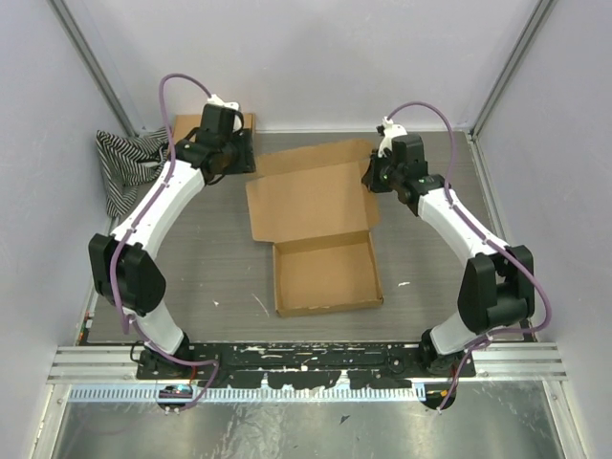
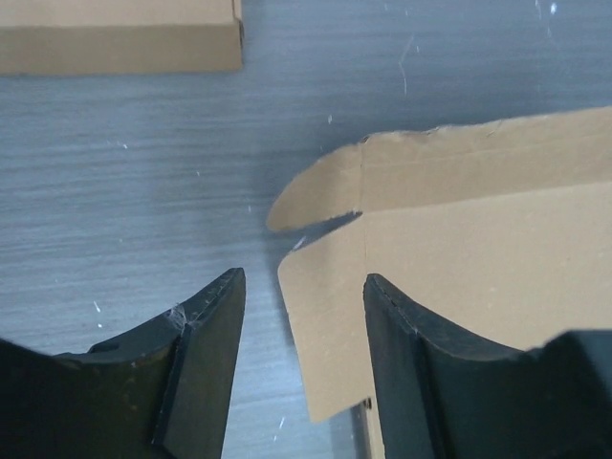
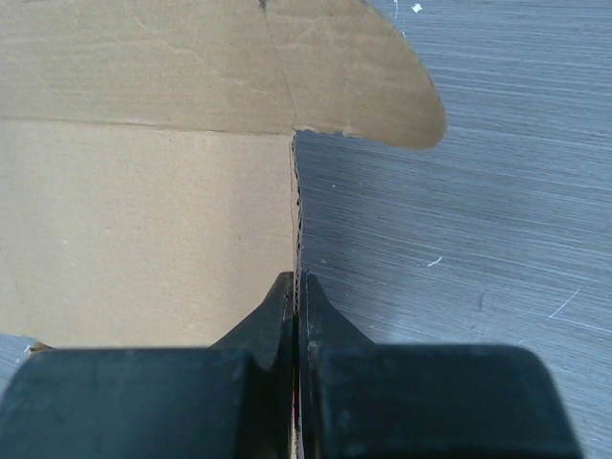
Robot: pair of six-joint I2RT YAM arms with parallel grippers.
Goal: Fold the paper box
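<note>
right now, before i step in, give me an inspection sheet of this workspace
surface: grey table, white flecks
job's things: paper box, tray formed, lid open
clutter: second cardboard box, striped cloth, far left
grippers: left tool open over the lid's corner; right tool shut on the lid's side edge
cables: purple cables looped along both arms, clear of the box
surroundings: pale walls, metal frame posts
</note>
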